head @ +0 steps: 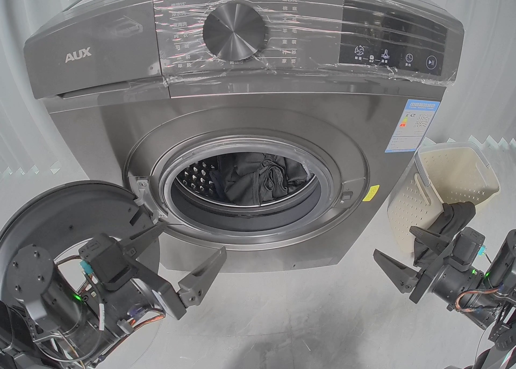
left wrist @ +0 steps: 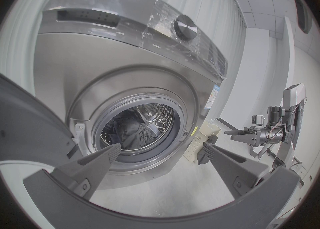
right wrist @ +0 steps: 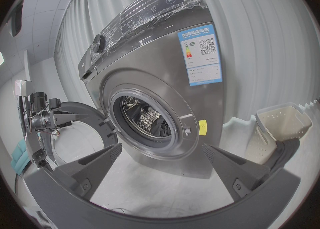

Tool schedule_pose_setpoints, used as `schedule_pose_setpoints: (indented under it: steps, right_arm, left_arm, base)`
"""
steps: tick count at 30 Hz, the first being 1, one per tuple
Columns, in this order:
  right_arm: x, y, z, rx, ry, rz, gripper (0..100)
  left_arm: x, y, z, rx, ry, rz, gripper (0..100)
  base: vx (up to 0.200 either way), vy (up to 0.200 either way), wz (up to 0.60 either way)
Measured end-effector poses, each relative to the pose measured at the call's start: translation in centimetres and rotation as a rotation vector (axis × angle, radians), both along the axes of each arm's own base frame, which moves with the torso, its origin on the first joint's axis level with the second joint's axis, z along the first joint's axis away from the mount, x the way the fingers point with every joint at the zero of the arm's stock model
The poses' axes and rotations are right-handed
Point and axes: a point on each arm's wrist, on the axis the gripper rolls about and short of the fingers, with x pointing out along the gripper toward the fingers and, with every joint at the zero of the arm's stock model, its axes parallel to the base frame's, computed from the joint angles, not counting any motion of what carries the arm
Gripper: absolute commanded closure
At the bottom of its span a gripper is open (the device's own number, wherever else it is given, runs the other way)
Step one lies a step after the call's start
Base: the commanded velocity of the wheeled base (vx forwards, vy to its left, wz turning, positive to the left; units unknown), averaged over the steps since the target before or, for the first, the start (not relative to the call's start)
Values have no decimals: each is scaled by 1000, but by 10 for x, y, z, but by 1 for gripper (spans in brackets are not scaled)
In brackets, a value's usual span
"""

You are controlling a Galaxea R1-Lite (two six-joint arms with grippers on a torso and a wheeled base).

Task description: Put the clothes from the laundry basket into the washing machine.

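One limp, light garment (head: pixel 457 218) hangs over the laundry basket (head: pixel 406 208) rim just beyond the right gripper (head: pixel 395 243), jaws apart; likely best pinched at its bunched fold

Grey metal front-load washing machine (right wrist: pixel 160 72), round door (right wrist: pixel 90 110) swung open, dark clothes (right wrist: pixel 163 128) in drum. Cream perforated plastic laundry basket (right wrist: pixel 283 119) just beside machine w/ dark garment (right wrist: pixel 283 153) draped over rim. Right gripper (right wrist: pixel 160 148) spread wide, nothing held.
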Motion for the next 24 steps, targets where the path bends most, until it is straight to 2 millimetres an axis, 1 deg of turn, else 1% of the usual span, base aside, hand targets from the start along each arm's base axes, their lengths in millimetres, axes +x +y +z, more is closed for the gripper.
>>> schedule_pose_setpoints:
  steps: [5, 9, 14, 19, 24]
  right_arm:
    - [-7, -12, -3, -44, 68, -34, 0]
    - [-18, -25, -4, -85, 126, -63, 0]
    - [-36, -43, -2, -103, 152, -100, 0]
    - [-57, -61, 2, -91, 126, -149, 0]
    - [-79, -79, 1, -87, 87, -214, 0]
  left_arm:
    - [-11, 12, 0, -2, -7, -3, 0]
    - [-19, 21, 0, 0, -13, -3, 0]
    - [-29, 33, 0, 16, -25, 8, 0]
    - [-37, 47, -1, 52, -13, 42, 0]
    - [-48, 66, -5, 107, 41, 101, 0]
  base:
    - [-200, 0, 0]
    - [-200, 0, 0]
    - [-200, 0, 0]
    - [-200, 0, 0]
    - [0, 0, 0]
